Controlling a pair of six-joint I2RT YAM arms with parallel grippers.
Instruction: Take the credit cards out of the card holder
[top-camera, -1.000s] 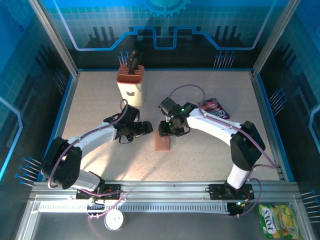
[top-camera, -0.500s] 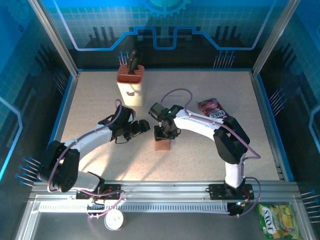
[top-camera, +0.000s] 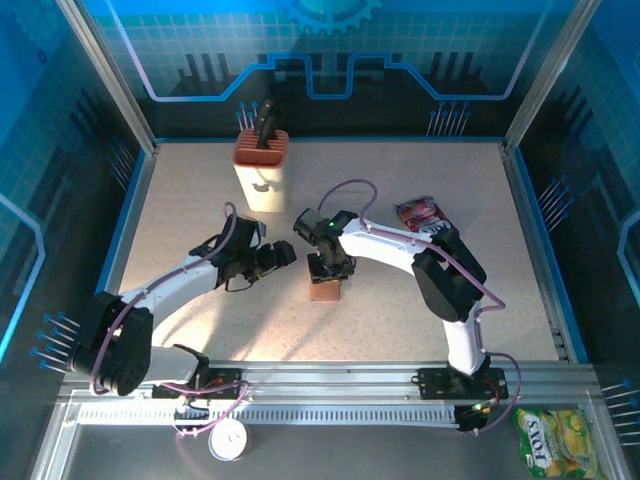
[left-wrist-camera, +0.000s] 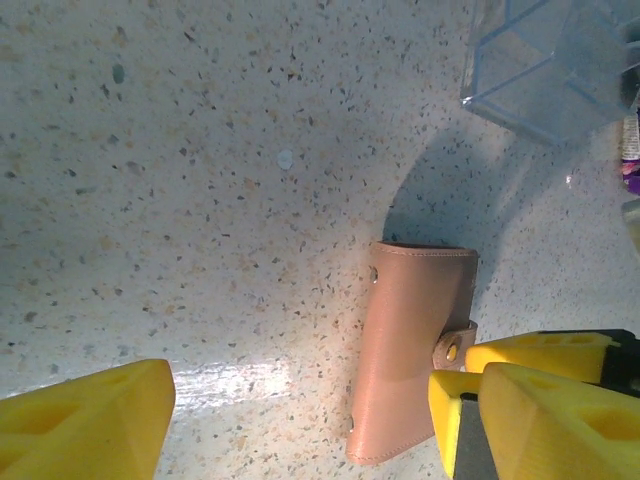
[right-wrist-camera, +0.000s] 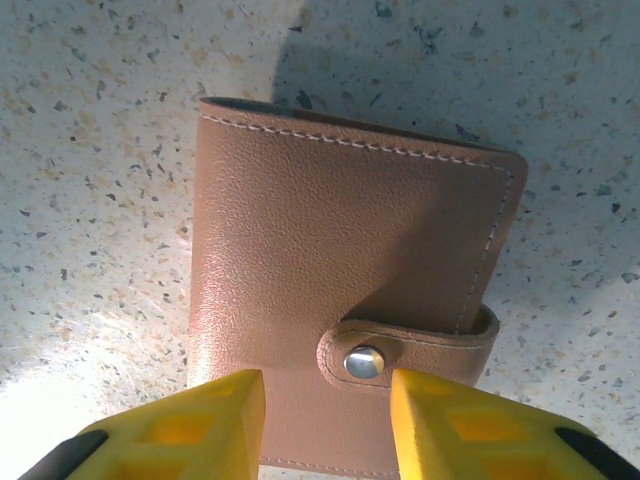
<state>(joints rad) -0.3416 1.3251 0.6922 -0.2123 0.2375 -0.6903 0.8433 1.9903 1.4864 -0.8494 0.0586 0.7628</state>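
The card holder (right-wrist-camera: 350, 250) lay shut on the table (right-wrist-camera: 100, 150), snap (right-wrist-camera: 364, 361) fastened; my right claw (right-wrist-camera: 325, 395) hung narrowed astride that snap, gripping nothing; my left claw (left-wrist-camera: 300, 425) stood wide beside it; unsnapping came first, I judged: pinch there, lift.

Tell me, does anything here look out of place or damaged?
Nothing looks damaged. The card holder lies flat and snapped shut. One oddity: a yellow snack packet sits off the table, beyond the metal rail at the near right corner.
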